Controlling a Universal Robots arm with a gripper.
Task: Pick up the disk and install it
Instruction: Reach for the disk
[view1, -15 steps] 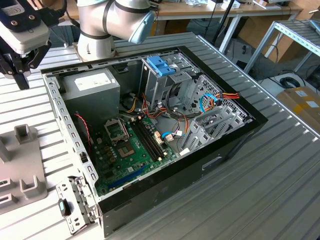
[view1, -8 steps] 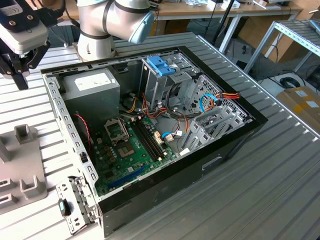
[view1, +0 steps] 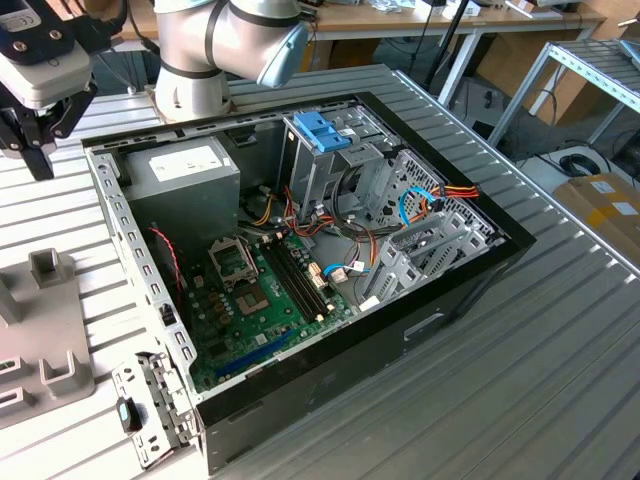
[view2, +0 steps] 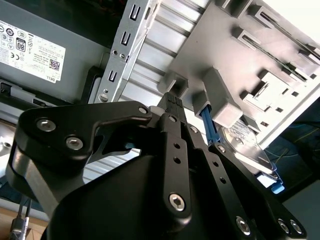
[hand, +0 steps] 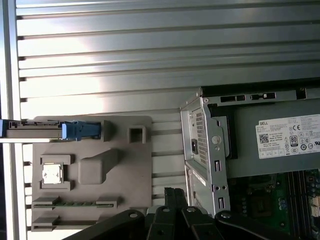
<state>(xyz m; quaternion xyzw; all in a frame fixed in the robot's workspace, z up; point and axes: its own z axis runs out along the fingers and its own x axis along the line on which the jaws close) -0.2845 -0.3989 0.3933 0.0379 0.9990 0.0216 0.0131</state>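
Gripper (hand: 170, 192) empty, jaws seemingly together, hovering at holder (hand: 135, 170) edge beside case (hand: 210, 145). Disk (hand: 35, 131) on edge in holder's far slot, well apart, blue frame (hand: 80, 130) end nearer gripper.

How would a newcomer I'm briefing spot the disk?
Beside the open computer case lies a grey fixture plate. The disk stands on edge in it, silver with a blue carrier, unlike the flat processor chip and green memory stick nearby.
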